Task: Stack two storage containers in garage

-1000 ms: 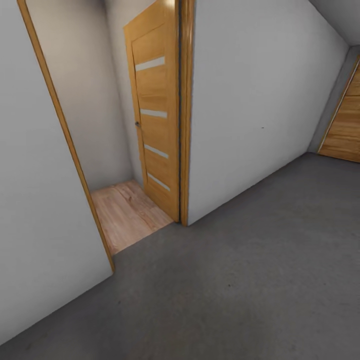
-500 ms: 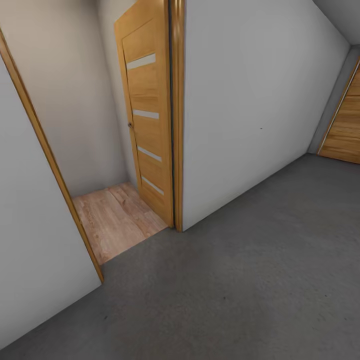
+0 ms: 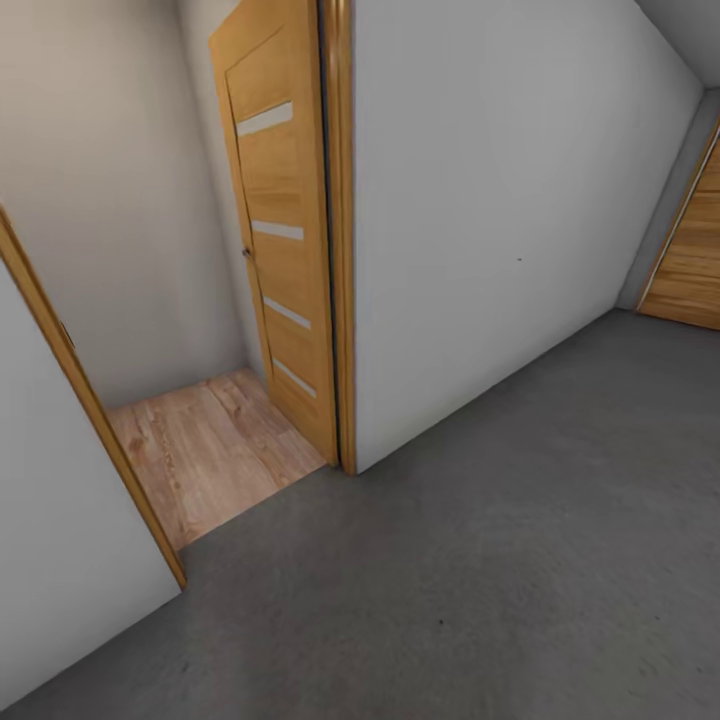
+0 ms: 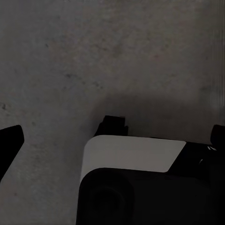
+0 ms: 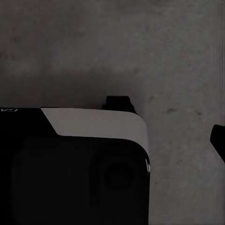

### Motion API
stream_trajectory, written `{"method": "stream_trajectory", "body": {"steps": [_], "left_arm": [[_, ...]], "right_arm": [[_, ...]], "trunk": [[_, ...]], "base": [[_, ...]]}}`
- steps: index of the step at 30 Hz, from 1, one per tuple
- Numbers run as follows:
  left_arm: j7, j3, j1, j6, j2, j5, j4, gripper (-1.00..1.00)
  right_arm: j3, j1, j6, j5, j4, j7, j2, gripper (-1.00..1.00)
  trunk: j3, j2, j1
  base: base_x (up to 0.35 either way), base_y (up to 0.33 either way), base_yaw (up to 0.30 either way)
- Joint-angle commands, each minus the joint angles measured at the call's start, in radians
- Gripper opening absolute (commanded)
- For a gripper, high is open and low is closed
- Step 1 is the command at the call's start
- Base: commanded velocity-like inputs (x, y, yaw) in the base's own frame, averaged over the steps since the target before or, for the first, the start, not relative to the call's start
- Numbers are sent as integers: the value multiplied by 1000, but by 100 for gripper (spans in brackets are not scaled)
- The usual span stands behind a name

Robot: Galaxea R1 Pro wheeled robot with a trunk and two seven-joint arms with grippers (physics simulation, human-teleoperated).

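Note:
The two storage containers are out of view. I stand in the garage, on its dark grey concrete floor [image 3: 480, 560]. In the left wrist view my left gripper [image 4: 112, 140] hangs over that concrete; its dark fingertips [image 4: 10, 143] sit far apart at the frame's edges with nothing held between them. One dark fingertip [image 5: 219, 138] of my right gripper [image 5: 115, 140] shows at the frame's edge, also over bare concrete, with nothing in its grasp. A black and white part of my own body [image 4: 136, 159] lies below both grippers.
An open doorway with an oak frame [image 3: 90, 410] leads to a light wood-plank floor [image 3: 200, 450]. An oak door [image 3: 280, 230] with four frosted strips stands swung inward. A pale grey wall [image 3: 500, 200] runs right to a second wooden door [image 3: 695, 260].
The whole head view has shifted, so the camera has moved. The doorway looks wider and closer, and more wood floor shows. No thing in the room has moved.

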Motion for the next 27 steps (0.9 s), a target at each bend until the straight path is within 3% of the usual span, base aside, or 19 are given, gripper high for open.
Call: {"method": "stream_trajectory", "body": {"steps": [1,18,27], "left_arm": [[3,-4,0,3,0,10,-1,100],[3,-4,0,3,1,10,-1,100],[3,-4,0,6,3,10,-1,100]], "right_arm": [[8,-1,-6,-8,3,-1,1,100],[7,-1,-6,-8,3,-1,1,100],[8,-1,-5,-8,3,-1,1,100]], "trunk": [[-1,0,0],[-1,0,0],[-1,0,0]], "base": [[83,-16,0],[10,-1,0],[258,0,0]]}}
